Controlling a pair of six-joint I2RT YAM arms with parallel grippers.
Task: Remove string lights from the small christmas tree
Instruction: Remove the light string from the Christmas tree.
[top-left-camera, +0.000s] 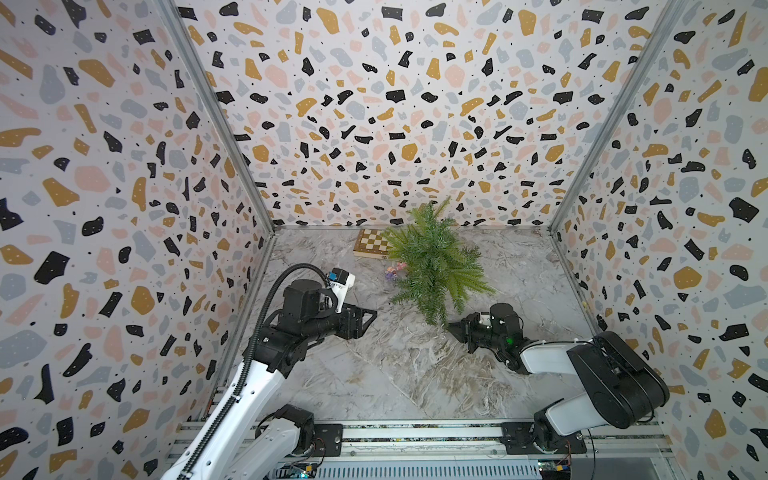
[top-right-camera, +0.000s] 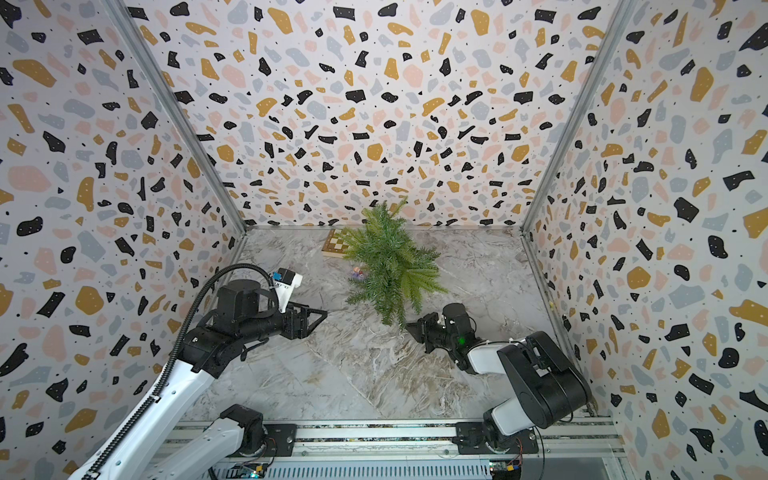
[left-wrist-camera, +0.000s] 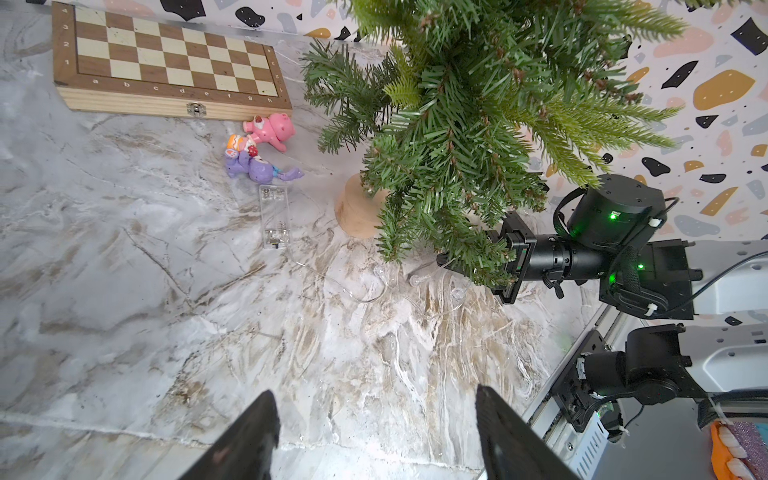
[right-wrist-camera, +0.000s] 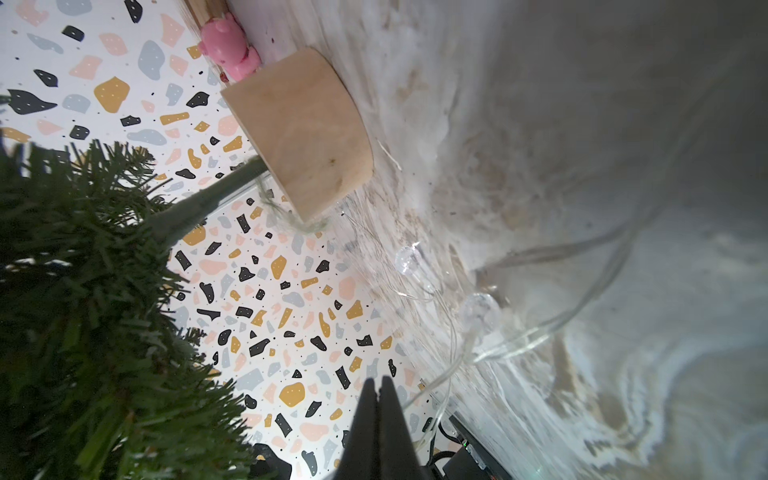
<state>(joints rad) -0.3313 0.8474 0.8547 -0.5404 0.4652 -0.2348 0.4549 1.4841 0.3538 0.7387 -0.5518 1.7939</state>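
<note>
The string lights (left-wrist-camera: 379, 272) lie slack on the counter (left-wrist-camera: 166, 311), off the branches as far as can be seen. Their long line runs from a clear battery box (left-wrist-camera: 274, 216) beside the tree's base across the marble to the right claw (left-wrist-camera: 439, 262), bending into loose loops on the way. Two round clear bulbs (right-wrist-camera: 478, 309) rest on the counter near that claw. In the top views the strand is too thin to make out.

The small christmas tree (top-left-camera: 436, 266) stands on its round tan base (right-wrist-camera: 303, 133), its trunk rising from the base and its green branches drooping. In both top views its tip points at the back wall, and its lowest branches reach forward over the right claw.

The right claw (right-wrist-camera: 378, 384) is closed, fingers pressed flat together. The strand passes just beside its tips, but I cannot tell whether it is pinched. The left claw (left-wrist-camera: 374, 390) stands wide open with nothing between its fingers, well apart from the tree on its right.

A pink toy (left-wrist-camera: 272, 131) and a purple toy (left-wrist-camera: 257, 166) lie between the battery box and the chessboard (left-wrist-camera: 166, 58).
</note>
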